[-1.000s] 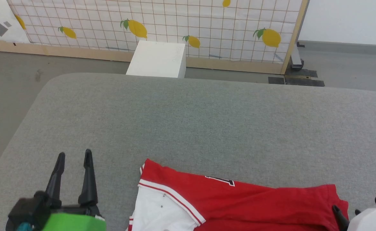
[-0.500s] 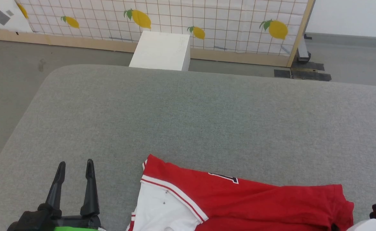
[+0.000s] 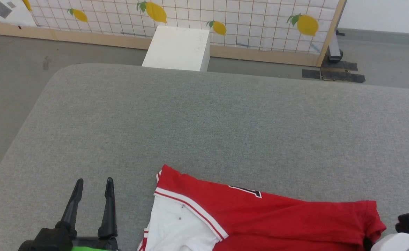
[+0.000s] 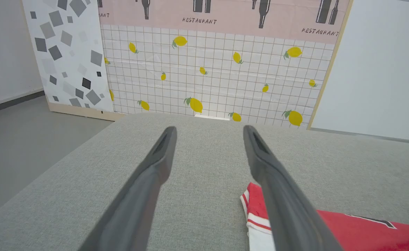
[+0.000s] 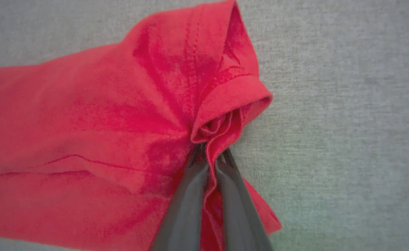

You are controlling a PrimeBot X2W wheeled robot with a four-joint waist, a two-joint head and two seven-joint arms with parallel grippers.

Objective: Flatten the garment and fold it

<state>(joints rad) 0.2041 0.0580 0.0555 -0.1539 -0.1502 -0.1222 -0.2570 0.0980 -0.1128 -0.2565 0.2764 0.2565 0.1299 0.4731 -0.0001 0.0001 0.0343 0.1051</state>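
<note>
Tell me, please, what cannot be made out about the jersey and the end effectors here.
Garment: head view's bottom edge cuts off its lower part; red cloth hides most lettering.
Right end effector: right wrist view, bunched cloth covers its fingertips.
Left end effector: head view, bottom edge cuts off its base.

left hand (image 3: 95, 181): fingers apart | garment (image 3: 277, 219): lying on grey table top

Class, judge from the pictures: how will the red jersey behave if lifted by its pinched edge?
Probably floppy: the jersey bunches into folds where the right hand pinches it, so the rest would likely sag. Likely light: thin cloth, shallow creases. It may drag on the textured grey surface.
</note>
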